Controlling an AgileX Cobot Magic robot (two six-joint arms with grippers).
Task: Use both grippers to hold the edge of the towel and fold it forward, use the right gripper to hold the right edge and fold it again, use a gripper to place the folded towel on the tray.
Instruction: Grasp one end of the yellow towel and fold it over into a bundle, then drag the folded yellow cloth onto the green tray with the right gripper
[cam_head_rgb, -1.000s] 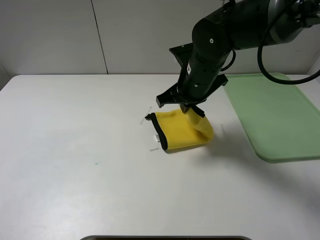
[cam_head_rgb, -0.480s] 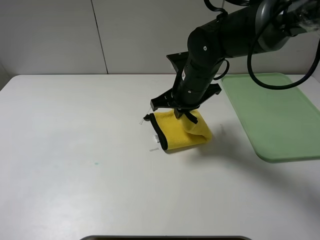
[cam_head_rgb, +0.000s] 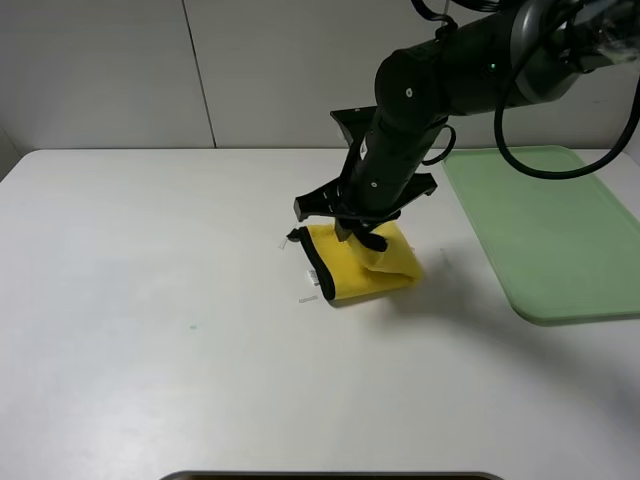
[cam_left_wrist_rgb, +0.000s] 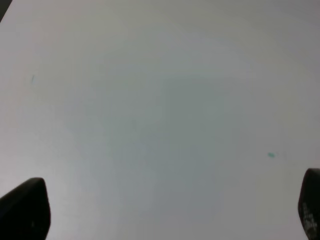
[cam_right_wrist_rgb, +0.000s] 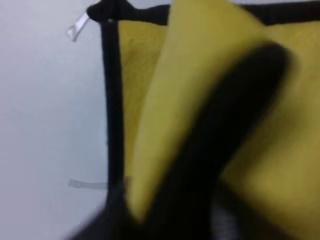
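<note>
The yellow towel (cam_head_rgb: 345, 268) lies folded on the white table, left of the pale-green tray (cam_head_rgb: 545, 230). My right gripper (cam_head_rgb: 360, 235) is shut on the towel's right edge and holds that flap lifted and curled over the towel's middle. In the right wrist view the yellow flap (cam_right_wrist_rgb: 200, 75) has a blurred black edge (cam_right_wrist_rgb: 220, 160), and the black edge trim (cam_right_wrist_rgb: 111, 100) runs along the towel's far side. My left gripper (cam_left_wrist_rgb: 167, 207) is open and empty over bare table. It is out of the exterior high view.
Small white tape marks (cam_head_rgb: 308, 298) lie by the towel's left side. A teal speck (cam_head_rgb: 192, 326) sits on the table at the left. A dark rim (cam_head_rgb: 330, 476) shows at the front edge.
My right gripper has moved left with the towel's right edge, carrying the flap further over the towel. The towel's base has stayed in place.
</note>
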